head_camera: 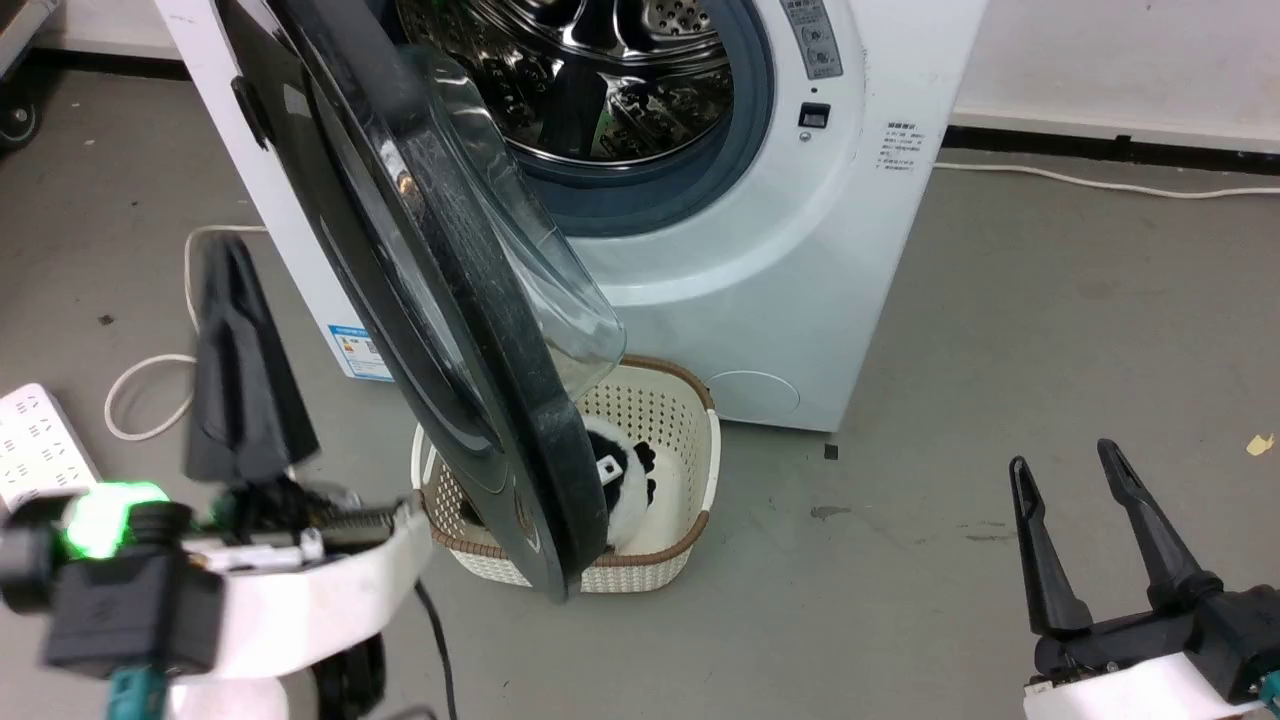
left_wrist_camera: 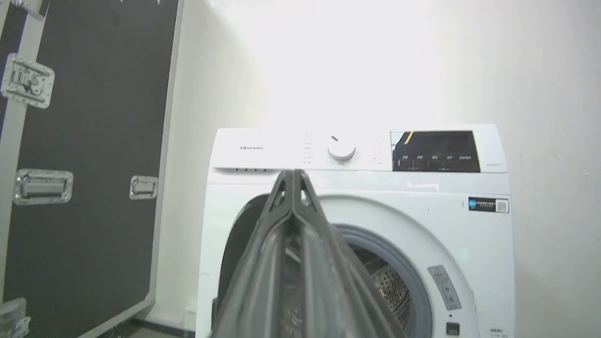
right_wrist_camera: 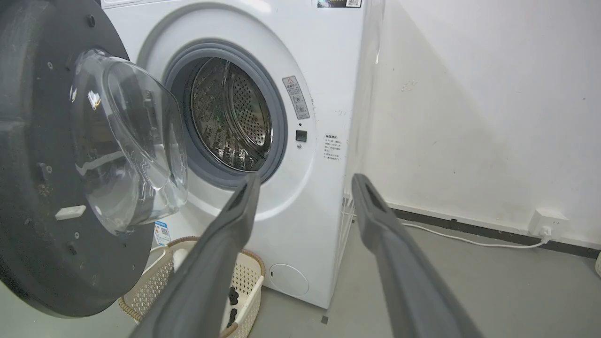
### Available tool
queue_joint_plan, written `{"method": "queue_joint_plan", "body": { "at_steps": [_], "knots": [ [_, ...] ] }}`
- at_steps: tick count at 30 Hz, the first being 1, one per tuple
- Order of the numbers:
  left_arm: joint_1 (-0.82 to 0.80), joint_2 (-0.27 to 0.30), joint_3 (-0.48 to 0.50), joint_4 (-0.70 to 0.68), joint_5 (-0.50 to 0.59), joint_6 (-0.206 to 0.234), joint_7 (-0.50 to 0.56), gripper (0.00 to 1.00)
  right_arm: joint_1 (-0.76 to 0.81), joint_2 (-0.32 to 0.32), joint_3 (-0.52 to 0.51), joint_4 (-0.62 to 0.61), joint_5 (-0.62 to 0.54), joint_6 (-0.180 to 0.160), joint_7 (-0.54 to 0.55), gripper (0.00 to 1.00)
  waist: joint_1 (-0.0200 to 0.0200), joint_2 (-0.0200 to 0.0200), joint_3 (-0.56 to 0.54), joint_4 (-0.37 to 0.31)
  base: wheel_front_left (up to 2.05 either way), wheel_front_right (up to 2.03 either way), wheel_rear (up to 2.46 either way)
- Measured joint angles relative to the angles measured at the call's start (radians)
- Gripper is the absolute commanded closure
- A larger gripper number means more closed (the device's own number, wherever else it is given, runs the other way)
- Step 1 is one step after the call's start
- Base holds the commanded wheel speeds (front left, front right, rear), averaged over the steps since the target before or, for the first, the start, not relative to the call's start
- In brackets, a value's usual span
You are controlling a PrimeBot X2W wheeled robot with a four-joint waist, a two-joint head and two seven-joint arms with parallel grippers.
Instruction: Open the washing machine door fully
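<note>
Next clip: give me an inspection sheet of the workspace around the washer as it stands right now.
Surface: grey floor, marked; yellow scrap at right.
Job's things: door swung out, its lower edge over the basket; washer with drum exposed.
Clutter: basket on the floor before the washer, black-and-white item inside.
Grippers: left gripper shut, empty, left of the door; right gripper open, empty, well right of it.
Cables: looped cable and power strip at left; wall cable at right.
Surroundings: white wall, socket, black case.
</note>
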Motion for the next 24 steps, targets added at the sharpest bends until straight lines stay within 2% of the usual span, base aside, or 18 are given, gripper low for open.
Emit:
{"method": "queue_joint_plan", "body": {
  "at_steps": [6,11,16,24],
  "knots": [
    [-0.096,0.009,-0.035,-0.095,0.021,-0.022,0.000,1.00,0.000,0.000,0.007,0.000,0.003,0.000,0.000,0.00,0.0000,0.0000,-0.011,-0.008,0.00,0.00,0.00],
    [-0.109,0.007,-0.146,-0.078,0.035,-0.055,0.000,1.00,0.000,0.001,0.014,0.003,0.015,0.000,0.000,0.00,0.0000,0.0000,-0.020,-0.019,0.00,0.00,0.00],
    [-0.088,0.002,-0.284,0.037,0.044,-0.086,0.013,1.00,0.000,0.001,0.012,0.004,0.018,0.000,0.000,0.00,0.0000,0.0000,-0.022,-0.026,0.00,0.00,0.00],
    [-0.051,-0.002,-0.427,0.295,-0.004,-0.090,0.028,1.00,-0.001,0.001,0.028,0.005,0.017,0.000,0.000,0.00,0.0000,0.0000,-0.001,-0.033,0.00,0.00,0.00]
  ]
}}
